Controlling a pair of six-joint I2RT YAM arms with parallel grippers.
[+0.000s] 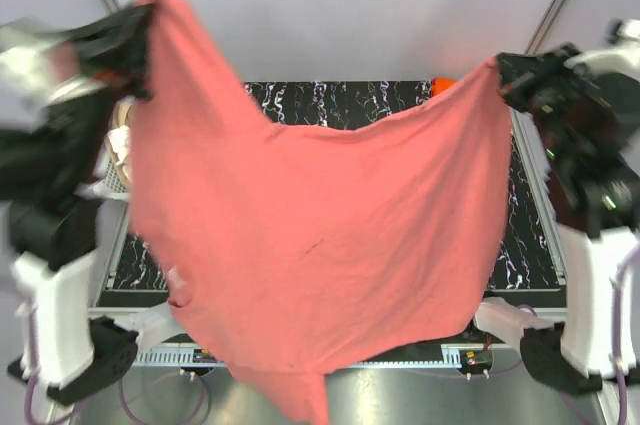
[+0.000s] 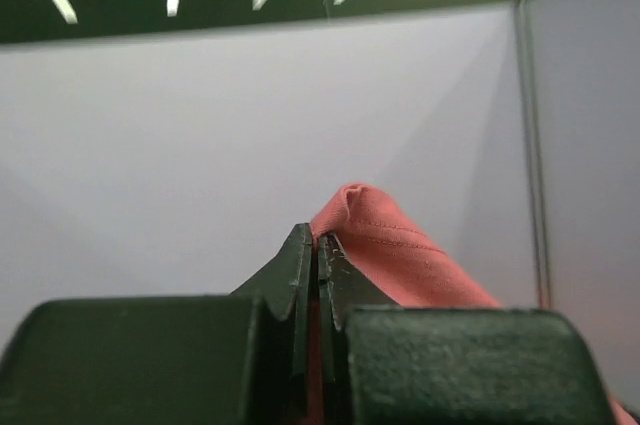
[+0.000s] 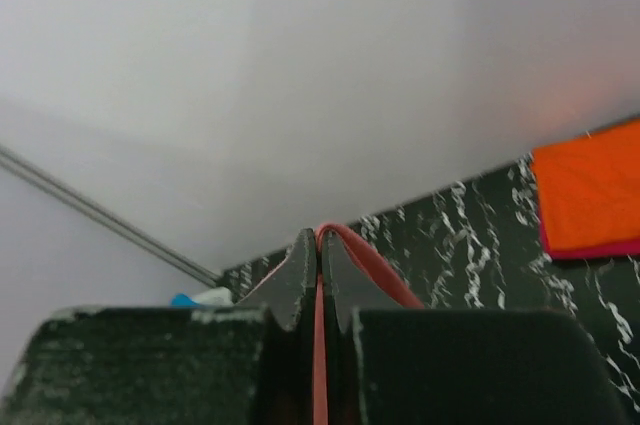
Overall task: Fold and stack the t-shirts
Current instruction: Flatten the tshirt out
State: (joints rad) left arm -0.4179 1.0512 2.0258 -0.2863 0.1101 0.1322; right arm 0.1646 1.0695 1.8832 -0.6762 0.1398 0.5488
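While the salmon-pink t-shirt [image 1: 320, 235] is hanging spread in the air like a curtain, it is sagging in the middle between its two held corners and trailing its lowest point down past the near edge of the desk [image 1: 330, 100]. The left gripper [image 1: 140, 30] is pinching the upper corner on its side, jaws closed tight on a fold of cloth. It is sitting higher than the right gripper [image 1: 505, 75], which is clamping the opposite corner the same way. Beyond and below the right gripper, a folded orange t-shirt [image 3: 585, 190] is lying on the far part of the desk on top of a magenta one [image 3: 600, 248], well apart from the hanging cloth.

To my eye the arms are working through the spreading-out step, with no fold made in this shirt yet. The next move, I'd judge, is calling for both grippers to level up and lower together, keeping the cloth taut so it lands flat on the desk rather than bunching, and clear of the stack.
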